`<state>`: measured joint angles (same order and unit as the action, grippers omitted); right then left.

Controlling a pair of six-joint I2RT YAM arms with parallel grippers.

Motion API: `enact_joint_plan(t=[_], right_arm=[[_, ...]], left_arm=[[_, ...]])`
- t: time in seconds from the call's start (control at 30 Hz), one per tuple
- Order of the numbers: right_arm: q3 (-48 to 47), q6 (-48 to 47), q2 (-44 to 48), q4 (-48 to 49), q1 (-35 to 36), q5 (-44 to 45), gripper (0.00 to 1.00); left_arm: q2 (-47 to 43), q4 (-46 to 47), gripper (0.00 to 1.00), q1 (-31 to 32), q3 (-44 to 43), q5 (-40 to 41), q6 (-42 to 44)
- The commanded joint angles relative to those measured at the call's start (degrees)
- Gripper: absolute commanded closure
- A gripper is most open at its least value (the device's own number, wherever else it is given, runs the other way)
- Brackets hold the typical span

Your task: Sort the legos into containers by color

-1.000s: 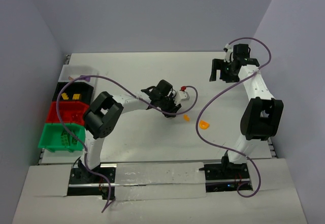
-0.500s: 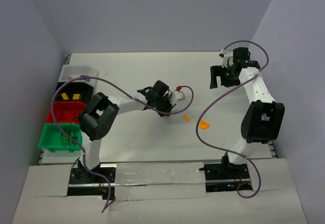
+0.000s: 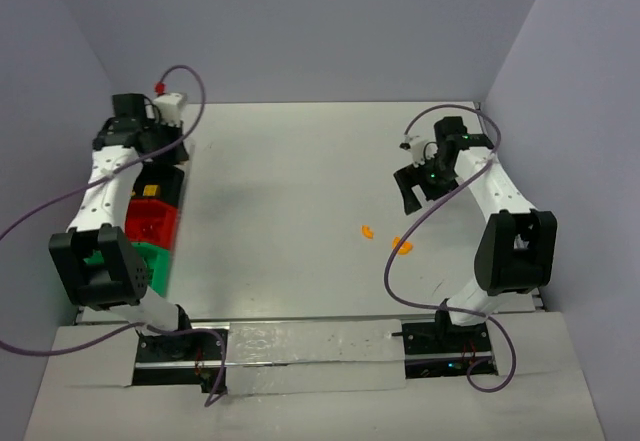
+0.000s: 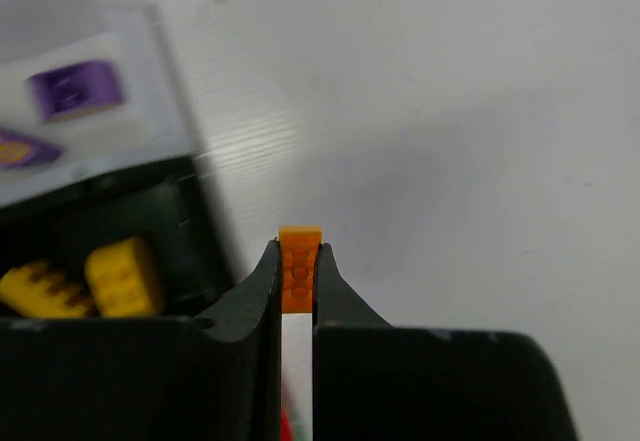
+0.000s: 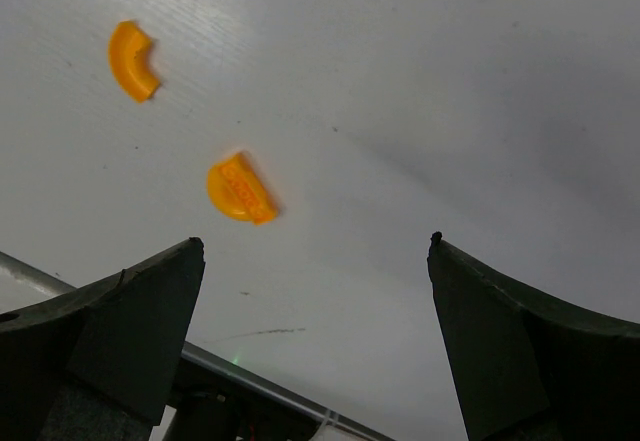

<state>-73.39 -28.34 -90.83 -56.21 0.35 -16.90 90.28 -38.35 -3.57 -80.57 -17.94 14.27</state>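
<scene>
My left gripper (image 4: 298, 251) is shut on a small orange lego brick (image 4: 300, 271) and holds it beside the bins at the far left of the table (image 3: 158, 146). Below it are the clear bin (image 4: 150, 21) with purple pieces (image 4: 72, 91) and the black bin (image 4: 190, 231) with yellow pieces (image 4: 120, 276). My right gripper (image 5: 315, 243) is open and empty above the table (image 3: 420, 189). Two orange legos lie loose in front of it: a curved piece (image 5: 132, 59) (image 3: 367, 230) and a half-round piece (image 5: 240, 189) (image 3: 402, 245).
The bins stand in a row along the left edge: black (image 3: 165, 176), red (image 3: 150, 223) and green (image 3: 152, 266). Purple cables loop from both arms over the table. A metal rail (image 5: 250, 376) runs along the table's near edge.
My left arm has swung from the table's middle to the far left over the bins, now holding the orange brick. My right gripper has come nearer, towards the two loose orange pieces.
</scene>
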Motion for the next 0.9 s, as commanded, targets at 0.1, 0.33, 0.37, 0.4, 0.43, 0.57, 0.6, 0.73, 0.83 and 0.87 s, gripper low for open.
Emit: enact_joint_plan(t=[0.1,0.33,0.37,0.4,0.43,0.57,0.6,0.73,0.83,0.87], right_arm=[[0.7,-0.6,-0.5,-0.6,6.2,5.7,0.00],[2.0,-2.4,-1.2,-3.4,6.7,6.1,0.00],[2.6,-2.9,-1.3,-3.5,6.7,6.1,0.00],[2.9,-3.1,-1.5,-3.6,6.8,6.1,0.00],[3.2,-3.5,-1.8,-3.7,6.9,6.1,0.00],[5.1,-4.9,-2.7,-4.4,7.2,5.9,0.00],[5.5,-5.2,-2.8,-4.2,7.3,5.7,0.00],[7.1,-5.5,-2.7,-3.0,7.9,6.2,0.00],[7.8,-5.6,-2.5,-2.8,7.9,6.2,0.00],[8.2,-5.5,-2.2,-2.6,8.0,6.7,0.00]], left_arm=[[5.9,-13.0,1.00,-14.0,-12.5,-2.7,5.0],[11.8,-13.8,0.98,-17.2,-14.1,0.3,6.0],[12.3,-12.8,0.96,-17.1,-13.5,0.8,5.8],[12.5,-12.2,0.95,-17.1,-13.1,1.3,5.5],[13.0,-11.6,0.94,-17.1,-12.8,2.1,5.2],[16.1,-8.9,0.87,-17.1,-12.0,4.8,4.1],[17.3,-8.2,0.85,-17.1,-11.9,5.3,3.9],[20.5,-6.5,0.79,-17.0,-12.8,7.4,4.3],[21.3,-5.9,0.66,-17.0,-13.4,7.8,4.6],[21.2,-5.9,0.58,-17.0,-13.5,8.0,4.7]])
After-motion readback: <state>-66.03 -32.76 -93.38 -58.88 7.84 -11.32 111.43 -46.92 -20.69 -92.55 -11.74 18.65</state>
